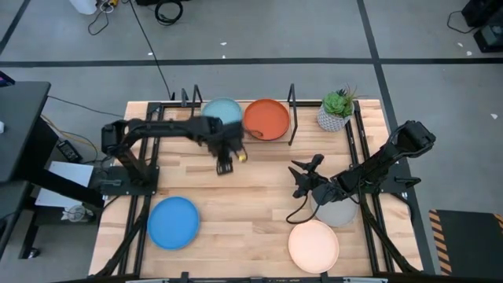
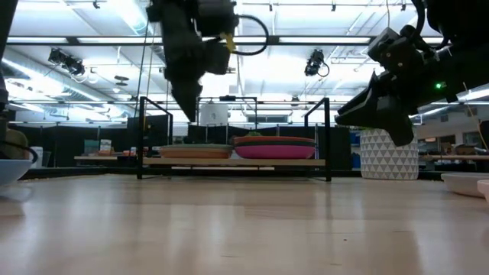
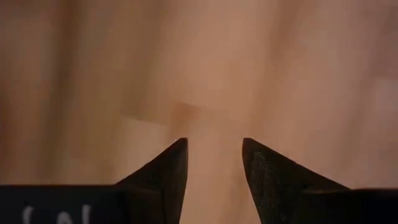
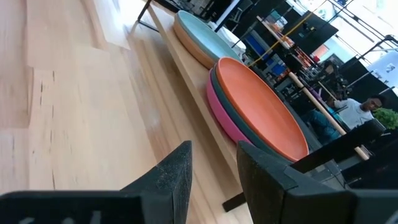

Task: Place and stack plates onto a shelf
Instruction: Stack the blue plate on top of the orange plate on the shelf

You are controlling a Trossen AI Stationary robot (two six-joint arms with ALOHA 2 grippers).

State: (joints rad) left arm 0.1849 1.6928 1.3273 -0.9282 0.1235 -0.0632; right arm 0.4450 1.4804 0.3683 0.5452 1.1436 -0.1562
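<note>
Left pincer [image 1: 225,166] hangs above bare worktop [image 1: 251,196] just in front of the shelf [image 1: 236,137], pointing down; fingers [image 3: 165,174] parted with a narrow gap, nothing between them, only wood below. Directly behind it on the shelf sits the light turquoise plate [image 1: 222,112], topping a short stack; the right wrist view shows a peach-toned plate [image 4: 189,46] under it. Beside that, further along the shelf, the orange plate [image 1: 266,118] tops a second stack, with a dark teal plate [image 4: 219,93] and a magenta plate [image 4: 221,118] beneath.

Right pincer [image 1: 299,178] is raised over the worktop, well apart from the left one, fingers [image 4: 174,177] slightly parted and empty, aimed toward the shelf. Just in front and to the right of it, under the arm, a grey plate [image 1: 336,211] lies on the worktop; a cream plate [image 1: 313,245] lies near that, toward the front edge. Bright blue plate [image 1: 173,222] sits on the worktop near the front on the left arm's side. Small potted plant [image 1: 336,110] stands beside the shelf's end frame.
</note>
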